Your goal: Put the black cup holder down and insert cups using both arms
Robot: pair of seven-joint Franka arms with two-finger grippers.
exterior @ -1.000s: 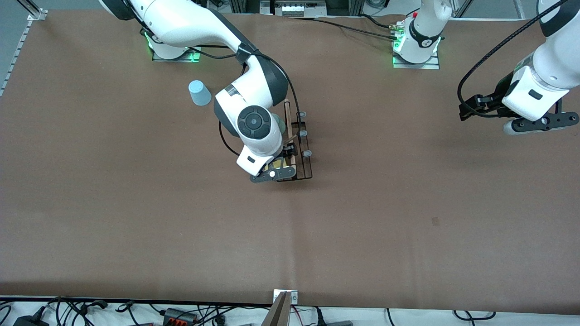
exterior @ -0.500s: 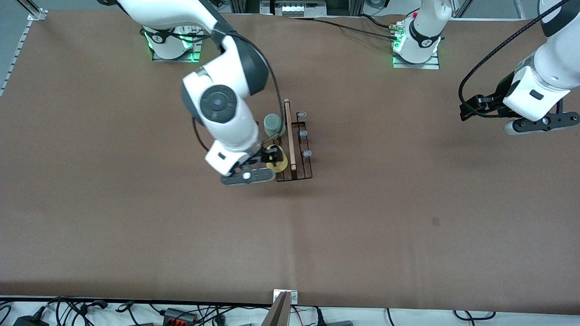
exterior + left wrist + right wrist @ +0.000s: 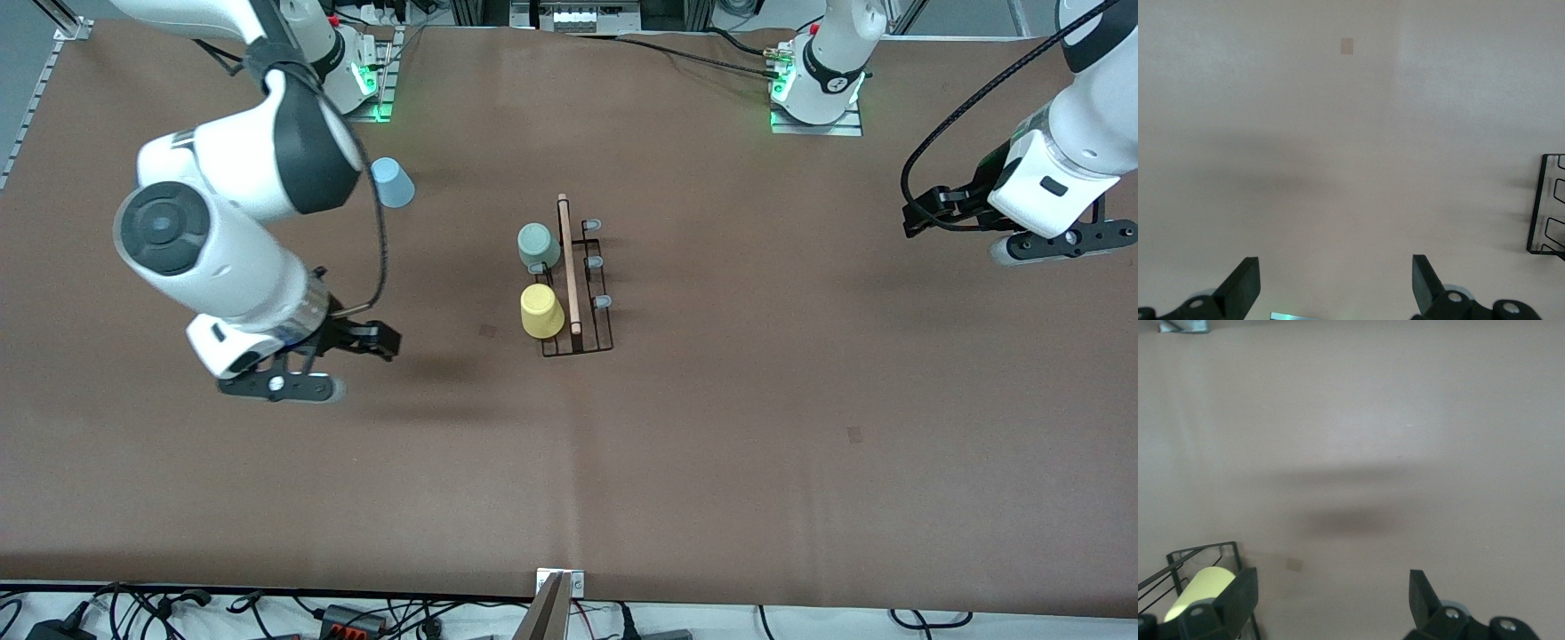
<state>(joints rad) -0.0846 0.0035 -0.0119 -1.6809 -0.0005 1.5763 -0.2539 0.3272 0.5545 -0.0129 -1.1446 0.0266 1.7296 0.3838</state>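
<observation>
The black cup holder (image 3: 589, 302) stands mid-table, its wooden rod handle (image 3: 568, 267) on top. A mint green cup (image 3: 538, 245) and a yellow cup (image 3: 540, 311) sit upside down on its prongs on the side toward the right arm's end. Three grey-tipped prongs (image 3: 594, 263) on its other side are bare. A light blue cup (image 3: 391, 182) stands upside down on the table, farther from the front camera and toward the right arm's end. My right gripper (image 3: 380, 339) is open and empty above bare table; its wrist view (image 3: 1331, 580) shows the yellow cup (image 3: 1195, 597). My left gripper (image 3: 920, 213) is open, empty and waits at its end (image 3: 1335, 267).
A corner of the holder (image 3: 1545, 207) shows in the left wrist view. A small dark patch (image 3: 488, 331) marks the brown table cover beside the holder, another (image 3: 853, 435) lies nearer the front camera. Cables and a metal bracket (image 3: 559, 582) line the front edge.
My right gripper has let go of the yellow cup on the holder, opened, and swung away toward the right arm's end. The left arm has not moved.
</observation>
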